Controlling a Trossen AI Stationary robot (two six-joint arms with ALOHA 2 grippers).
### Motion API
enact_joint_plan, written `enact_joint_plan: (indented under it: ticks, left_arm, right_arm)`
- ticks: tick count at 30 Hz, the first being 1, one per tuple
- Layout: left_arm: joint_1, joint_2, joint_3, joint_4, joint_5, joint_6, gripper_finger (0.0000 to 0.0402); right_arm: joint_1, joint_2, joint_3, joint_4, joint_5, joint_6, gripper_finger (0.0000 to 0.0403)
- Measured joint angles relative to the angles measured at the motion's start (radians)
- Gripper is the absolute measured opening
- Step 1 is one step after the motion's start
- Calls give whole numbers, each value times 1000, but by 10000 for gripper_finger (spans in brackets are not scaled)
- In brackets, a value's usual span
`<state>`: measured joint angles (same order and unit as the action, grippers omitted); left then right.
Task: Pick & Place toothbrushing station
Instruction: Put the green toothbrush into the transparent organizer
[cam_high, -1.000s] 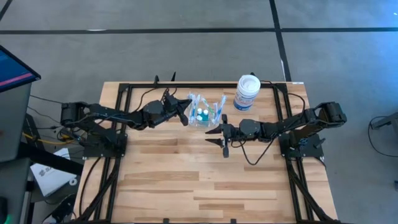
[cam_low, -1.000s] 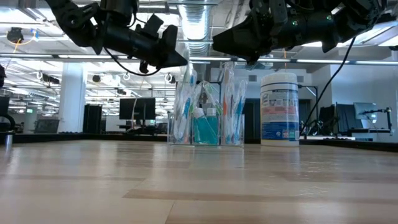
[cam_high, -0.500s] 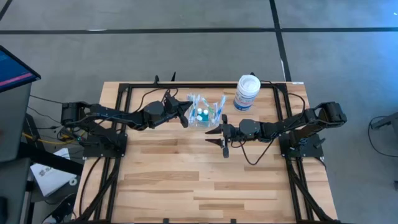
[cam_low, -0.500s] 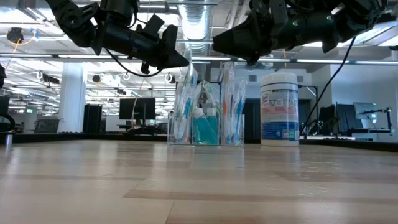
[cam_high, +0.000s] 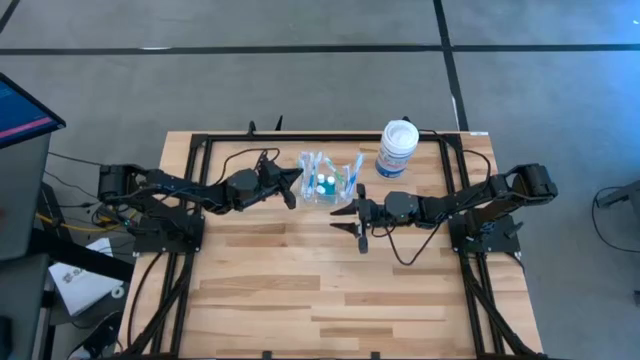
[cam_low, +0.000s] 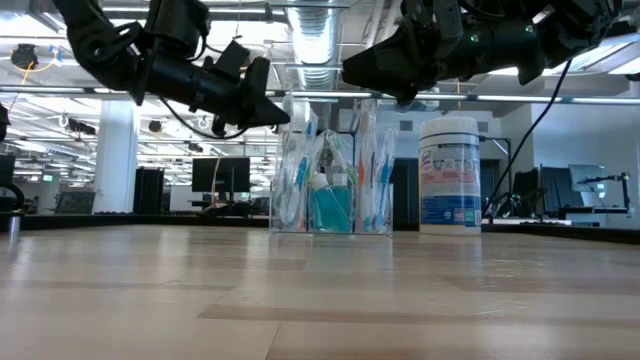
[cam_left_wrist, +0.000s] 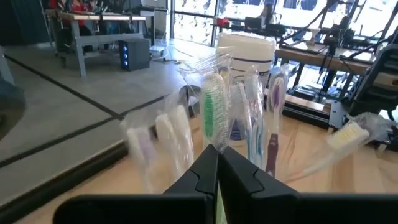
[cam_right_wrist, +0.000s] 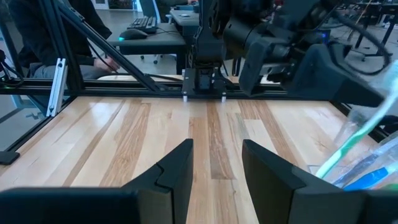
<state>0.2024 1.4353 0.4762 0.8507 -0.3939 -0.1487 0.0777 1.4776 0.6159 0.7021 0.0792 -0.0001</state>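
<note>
Toothbrushing station (cam_high: 328, 180) sits near back edge of wooden desk (cam_high: 300, 290), about middle. Clear boxy plastic, upright slots, wrapped toothbrushes sticking up, teal bottle inside. White round jar (cam_high: 397, 148) just beside it, blue label, print too small to read. Left hand (cam_high: 293, 188) hangs above desk just beside station's left side, fingers pinched fully together, holding nothing. Right hand (cam_high: 356, 222) hovers just in front of station, 2 fingers spread apart, empty. Desk is pale butcher-block planks, black metal frame round it.
</note>
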Motion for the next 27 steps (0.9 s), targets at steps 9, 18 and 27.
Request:
enact_joint_plan:
  ticks: [9, 18, 27]
  left_arm:
    - [0, 0, -75, 57, 0, -34, 0]
    - [0, 0, -81, 73, 9, -40, 0]
    - [0, 25, -79, 82, 9, -47, 0]
  right_arm:
    - [-9, 0, 0, 0, 0, 0, 128]
    - [-9, 0, 0, 0, 0, 0, 128]
    - [-9, 0, 0, 0, 0, 0, 128]
